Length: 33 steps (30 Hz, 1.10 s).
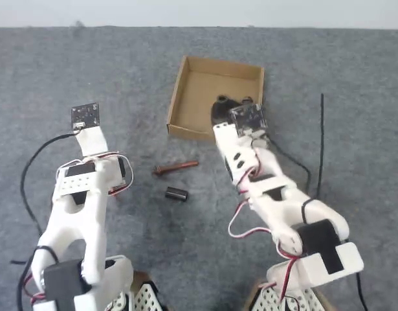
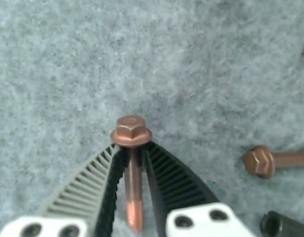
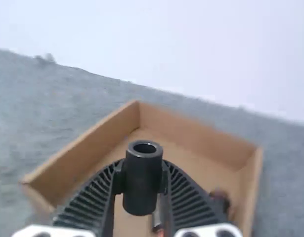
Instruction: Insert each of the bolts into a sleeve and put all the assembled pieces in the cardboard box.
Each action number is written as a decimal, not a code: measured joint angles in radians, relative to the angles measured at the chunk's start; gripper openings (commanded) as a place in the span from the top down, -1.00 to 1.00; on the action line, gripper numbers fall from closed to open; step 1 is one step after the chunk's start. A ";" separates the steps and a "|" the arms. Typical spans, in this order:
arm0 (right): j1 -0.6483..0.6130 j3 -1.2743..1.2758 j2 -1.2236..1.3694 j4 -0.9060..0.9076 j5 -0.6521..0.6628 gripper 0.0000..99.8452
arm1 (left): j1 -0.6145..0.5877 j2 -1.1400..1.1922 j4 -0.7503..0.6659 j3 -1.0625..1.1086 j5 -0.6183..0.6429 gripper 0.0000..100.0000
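My left gripper (image 2: 132, 148) is pinched narrow on a copper-coloured hex-head metal bolt (image 2: 131, 132). It grips the shank right under the head, and the threaded end lies back between the fingers, above the grey carpeted table (image 1: 121, 78). My right gripper (image 3: 142, 170) is clamped around a black cylindrical sleeve (image 3: 143, 175) at mid-length, open bore toward the wrist camera, held over the open brown cardboard box (image 3: 82, 155). A second copper-coloured bolt (image 1: 176, 167) and a second black sleeve (image 1: 176, 194) lie on the carpet between the arms, near each other but apart. Something small and dark (image 3: 218, 200) sits in the box; I can't tell what

I judge all four parts rigid, light and hard to damage. They are smooth and round, so they are liable to swivel in the ribbed fingers or roll if nudged. I'd take a bolt near its head, leaving the thread free, and a sleeve across its middle, leaving both ends open
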 measured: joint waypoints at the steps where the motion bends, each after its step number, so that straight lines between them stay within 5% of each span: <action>1: -0.011 0.021 -0.014 -0.012 -0.021 0.99 | 0.000 0.000 0.000 0.000 0.000 0.98; 19: -0.259 0.591 -0.583 -0.126 -0.049 0.99 | 0.000 0.000 -0.028 0.000 0.000 0.98; 33: -0.299 0.605 -0.749 0.164 -0.097 0.99 | 0.018 0.000 -0.028 0.000 0.000 0.98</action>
